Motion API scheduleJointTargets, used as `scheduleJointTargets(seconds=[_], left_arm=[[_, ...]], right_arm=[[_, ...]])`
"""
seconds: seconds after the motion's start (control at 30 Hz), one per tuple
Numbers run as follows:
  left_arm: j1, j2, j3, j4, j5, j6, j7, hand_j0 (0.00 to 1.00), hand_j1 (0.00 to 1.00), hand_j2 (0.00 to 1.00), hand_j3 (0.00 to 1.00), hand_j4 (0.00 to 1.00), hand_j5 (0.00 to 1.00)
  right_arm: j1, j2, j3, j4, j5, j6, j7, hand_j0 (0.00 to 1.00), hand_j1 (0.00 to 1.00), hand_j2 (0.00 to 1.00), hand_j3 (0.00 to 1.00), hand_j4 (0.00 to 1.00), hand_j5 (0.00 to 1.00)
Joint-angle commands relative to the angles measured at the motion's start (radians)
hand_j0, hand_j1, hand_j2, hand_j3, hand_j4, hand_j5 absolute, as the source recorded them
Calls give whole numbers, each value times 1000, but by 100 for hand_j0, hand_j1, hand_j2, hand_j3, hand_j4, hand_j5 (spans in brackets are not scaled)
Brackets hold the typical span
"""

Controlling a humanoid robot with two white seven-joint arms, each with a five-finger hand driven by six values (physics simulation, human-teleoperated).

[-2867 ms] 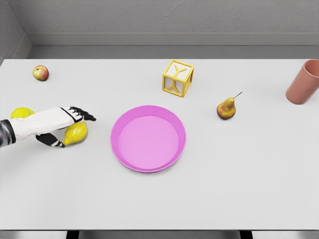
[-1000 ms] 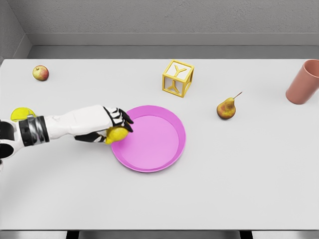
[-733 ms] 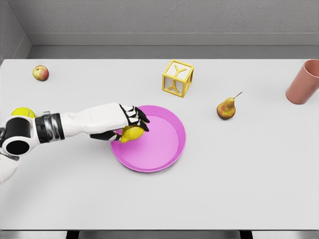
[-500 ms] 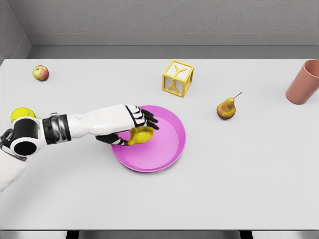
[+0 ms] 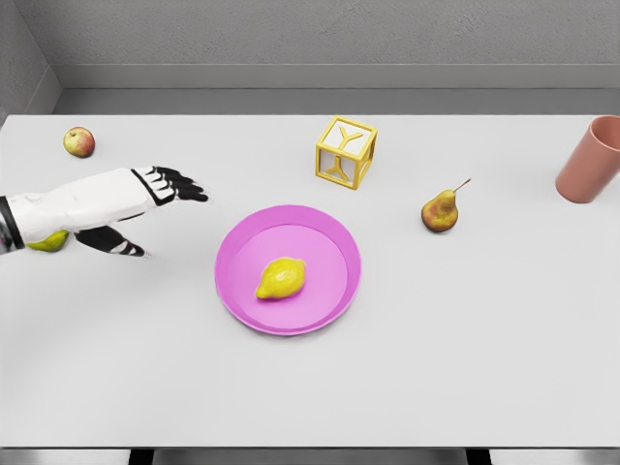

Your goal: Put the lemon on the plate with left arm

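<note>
The black fingers (image 5: pixel 182 184) of the left hand (image 5: pixel 136 208) are spread wide and hold nothing, above the desk (image 5: pixel 310 387) near its left edge and well apart from the pink plate (image 5: pixel 329 228). The lemon (image 5: pixel 281 278) lies inside the plate, left of its middle, near the centre of the desk. Toward the far edge stand a small apple (image 5: pixel 78 141) at the left, a yellow letter block (image 5: pixel 345 151), a pear (image 5: pixel 441 210) and, at the right edge, a terracotta cup (image 5: pixel 591 160); a yellow-green tennis ball is partly hidden under the left forearm.

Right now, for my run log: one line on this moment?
lemon: on pink plate | left hand: open, left of plate
</note>
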Motion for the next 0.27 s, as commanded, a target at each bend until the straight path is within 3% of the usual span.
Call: scheduleJointTargets(seconds=[0.0,0.23], left_arm=[[0,40,32,63,36,2,1,100,100,100,100,100,100],[25,47,51,73,36,2,-7,100,100,100,100,100,100]], right_arm=[[0,0,0,0,0,0,0,100,100,100,100,100,100],[0,0,0,0,0,0,-1,100,100,100,100,100,100]])
